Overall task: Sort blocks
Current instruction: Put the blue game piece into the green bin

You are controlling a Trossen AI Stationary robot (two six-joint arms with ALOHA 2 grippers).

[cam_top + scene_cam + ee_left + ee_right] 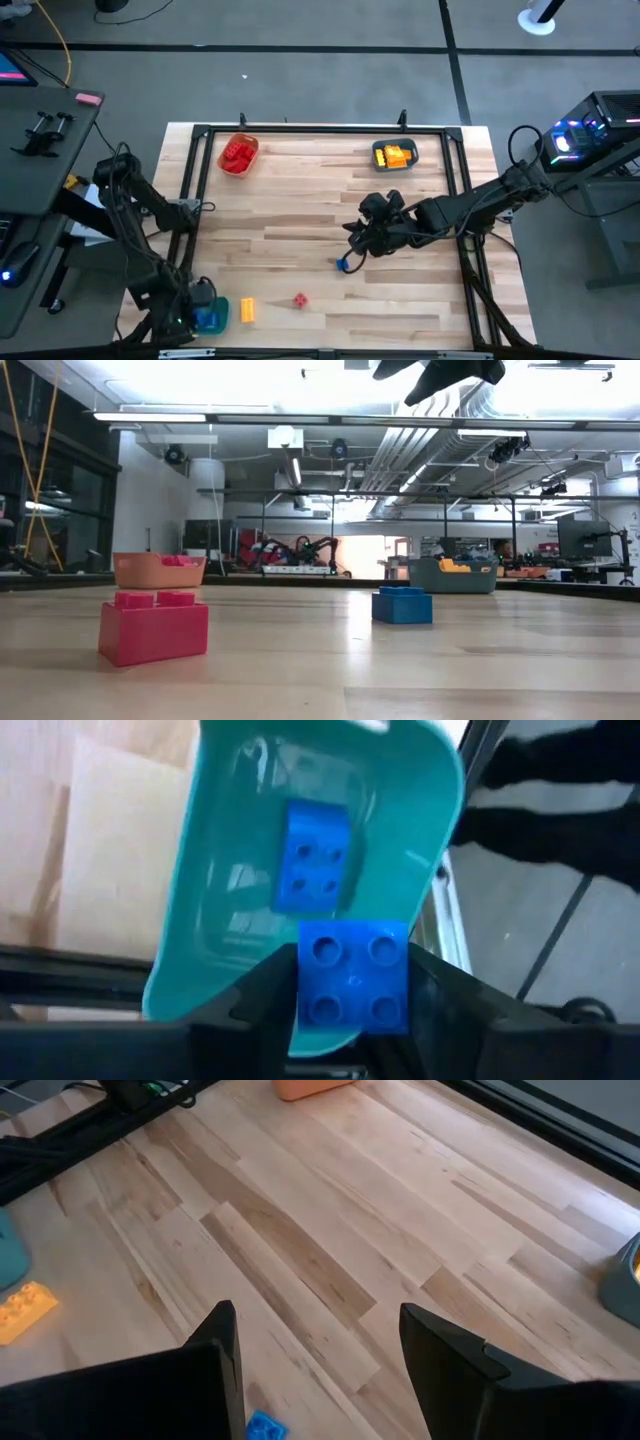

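My left gripper (350, 995) clamps a blue block (353, 978) over the teal tray (420, 840). Right gripper (318, 1342) gapes above another blue block (264, 1426); off-centre, I think, so it may get nudged away.

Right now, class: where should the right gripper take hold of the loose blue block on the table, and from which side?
Grip the blue block across its flat side walls, coming straight down from above: it sits upright, studs up, clear of neighbours. The right gripper is open above it.
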